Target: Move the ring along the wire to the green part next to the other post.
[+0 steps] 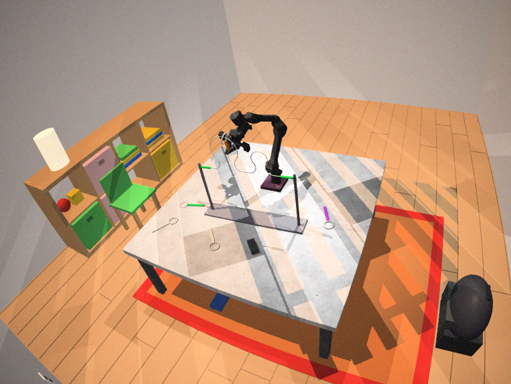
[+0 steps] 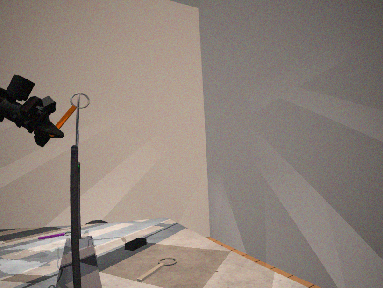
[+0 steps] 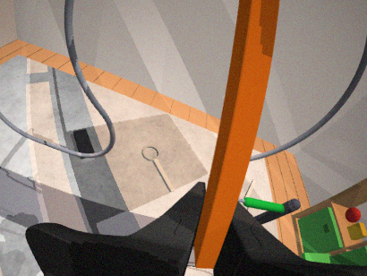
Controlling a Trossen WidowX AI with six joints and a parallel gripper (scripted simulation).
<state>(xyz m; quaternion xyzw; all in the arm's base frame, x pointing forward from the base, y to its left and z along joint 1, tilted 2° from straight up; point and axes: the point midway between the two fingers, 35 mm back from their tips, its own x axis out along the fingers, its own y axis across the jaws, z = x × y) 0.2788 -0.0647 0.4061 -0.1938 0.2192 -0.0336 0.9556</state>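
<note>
Wrist: orange handle (image 3: 238, 116) between jaws

I hold the gripper (image 2: 52, 128) clamped on the handle (image 2: 65, 117), the ring (image 2: 80, 100) above it around the wire (image 2: 77, 124), a post (image 2: 74, 198) below, the table (image 2: 191, 266) underneath.

The table (image 1: 313, 289) top looks like smooth, matt stone in grey and cream patches; the floor (image 1: 412, 136) and shelf (image 1: 99, 132) look like wood, the floor in planks. The gripper (image 2: 52, 131) is matt black, the handle (image 3: 238, 133) flat matt orange, the wire (image 3: 89, 91) and ring (image 2: 80, 100) smooth grey, like metal.
</note>
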